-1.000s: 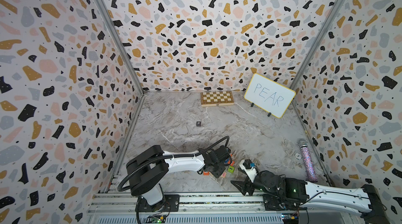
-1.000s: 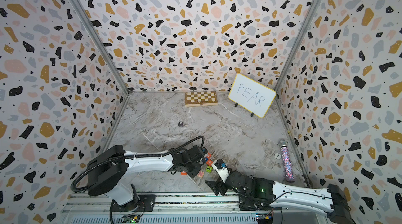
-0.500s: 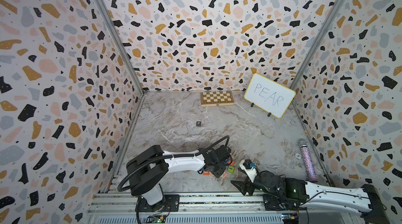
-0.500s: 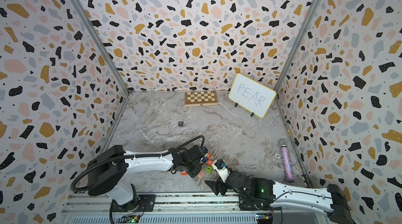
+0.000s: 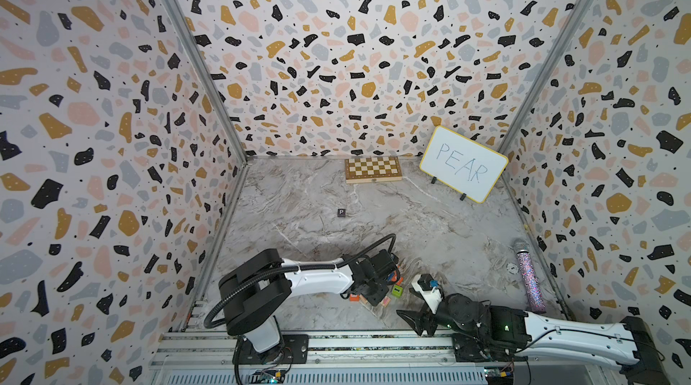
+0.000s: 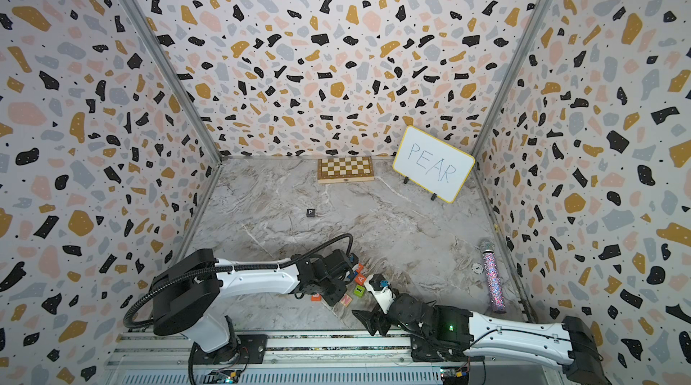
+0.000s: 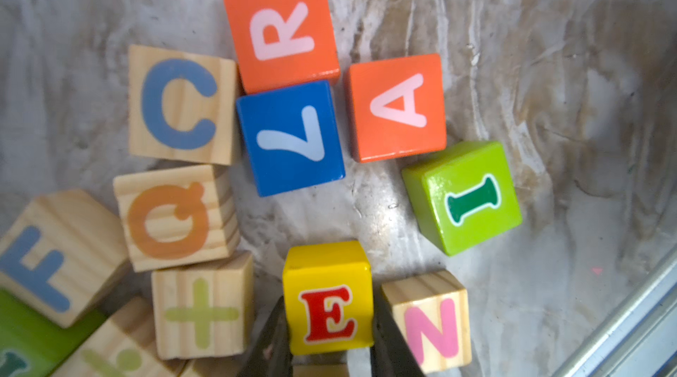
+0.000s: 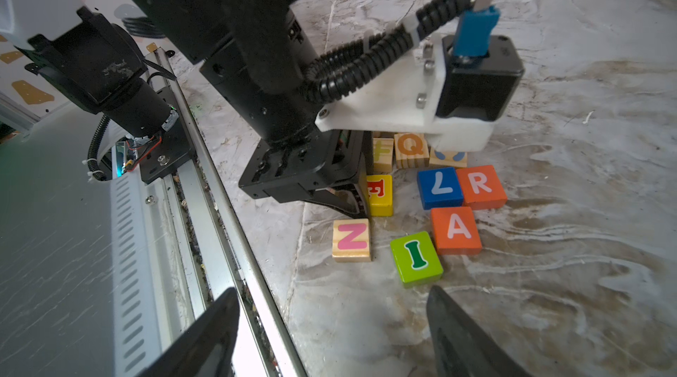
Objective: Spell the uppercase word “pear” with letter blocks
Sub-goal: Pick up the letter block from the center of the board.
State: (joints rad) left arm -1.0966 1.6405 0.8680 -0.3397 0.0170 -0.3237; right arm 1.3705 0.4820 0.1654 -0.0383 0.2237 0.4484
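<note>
Left wrist: left pincer (image 7: 329, 294) grasping yellow E block (image 7: 327, 316) | right pincer (image 8: 332, 290) released | both unmoved since before

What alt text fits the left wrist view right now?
Left gripper closed on the yellow E block, on a marble table. Around it lie the orange R block, orange A block, a blue block, a green I block and wooden blocks.

3 terrazzo-print walls (image 5: 336, 46), flecked black, ochre, pink and grey, enclose a grey marbled floor (image 5: 318, 196). Metal strips (image 5: 197, 61) run up the 2 back corners.
</note>
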